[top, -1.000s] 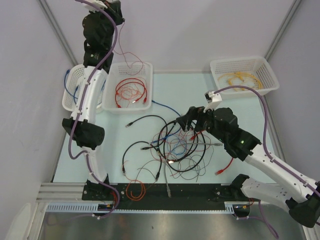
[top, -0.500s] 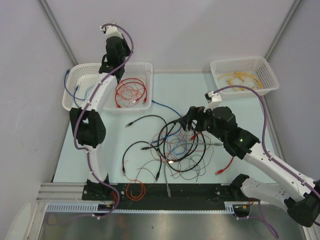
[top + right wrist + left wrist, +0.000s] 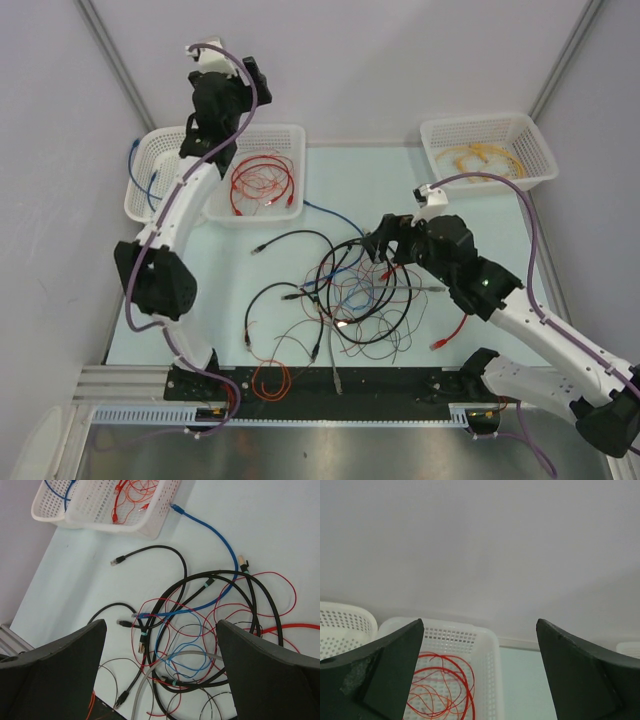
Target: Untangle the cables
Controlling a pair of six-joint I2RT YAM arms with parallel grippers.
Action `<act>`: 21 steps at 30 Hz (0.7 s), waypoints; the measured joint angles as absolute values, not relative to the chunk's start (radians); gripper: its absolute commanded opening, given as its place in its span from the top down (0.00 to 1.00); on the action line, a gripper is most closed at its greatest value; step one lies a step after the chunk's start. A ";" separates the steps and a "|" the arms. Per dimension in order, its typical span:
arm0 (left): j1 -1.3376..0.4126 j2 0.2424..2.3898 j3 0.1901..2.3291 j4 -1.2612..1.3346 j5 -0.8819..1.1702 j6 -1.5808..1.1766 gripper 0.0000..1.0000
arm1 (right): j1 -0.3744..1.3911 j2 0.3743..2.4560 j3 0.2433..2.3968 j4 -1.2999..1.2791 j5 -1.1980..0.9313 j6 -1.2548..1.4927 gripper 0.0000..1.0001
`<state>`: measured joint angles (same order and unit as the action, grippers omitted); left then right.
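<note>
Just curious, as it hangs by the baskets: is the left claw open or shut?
Open. Its wrist view shows the left claw with fingers far apart, nothing between them, a basket of red cable beyond.

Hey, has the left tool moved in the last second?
Yes. In the overhead view the left tool has dropped from the picture's top edge toward the back rim of the white basket holding the red cable, and it is open.
</note>
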<state>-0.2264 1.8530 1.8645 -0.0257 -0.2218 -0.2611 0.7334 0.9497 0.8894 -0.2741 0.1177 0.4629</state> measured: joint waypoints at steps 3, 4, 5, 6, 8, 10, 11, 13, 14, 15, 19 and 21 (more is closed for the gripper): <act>-0.253 1.728 1.797 -0.011 -0.215 -0.248 0.00 | 0.730 0.930 0.888 -0.282 0.127 0.461 0.03; -0.270 1.683 1.769 0.003 -0.213 -0.245 0.00 | 0.730 0.925 0.887 -0.282 0.127 0.463 0.03; -0.288 1.641 1.739 0.012 -0.212 -0.245 0.00 | 0.730 0.920 0.888 -0.282 0.127 0.466 0.03; -0.314 1.588 1.695 0.025 -0.212 -0.246 0.00 | 0.730 0.916 0.887 -0.283 0.127 0.468 0.03; -0.388 1.476 1.585 0.043 -0.219 -0.251 0.01 | 0.730 0.908 0.887 -0.286 0.127 0.475 0.03; -0.490 1.370 1.453 0.058 -0.236 -0.255 0.00 | 0.730 0.897 0.886 -0.292 0.135 0.477 0.03; -0.547 1.325 1.384 0.062 -0.248 -0.258 0.00 | 0.731 0.888 0.886 -0.299 0.140 0.477 0.03; -0.663 1.252 1.235 0.080 -0.297 -0.249 0.00 | 0.730 0.860 0.884 -0.315 0.158 0.472 0.03; -0.707 1.228 1.172 0.081 -0.313 -0.253 0.00 | 0.729 0.848 0.884 -0.321 0.165 0.469 0.03; -0.750 1.206 1.104 0.069 -0.318 -0.276 0.00 | 0.728 0.833 0.884 -0.326 0.176 0.466 0.03; -0.786 1.157 0.902 -0.018 -0.245 -0.385 0.00 | 0.728 0.788 0.884 -0.346 0.214 0.460 0.03; -0.785 1.134 0.807 -0.027 -0.181 -0.444 0.01 | 0.728 0.782 0.884 -0.359 0.228 0.463 0.04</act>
<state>-0.7849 1.1339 0.8066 -0.0273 -0.1810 -0.4438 0.7277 0.7822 0.8845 -0.3588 0.2283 0.4625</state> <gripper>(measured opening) 0.996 0.970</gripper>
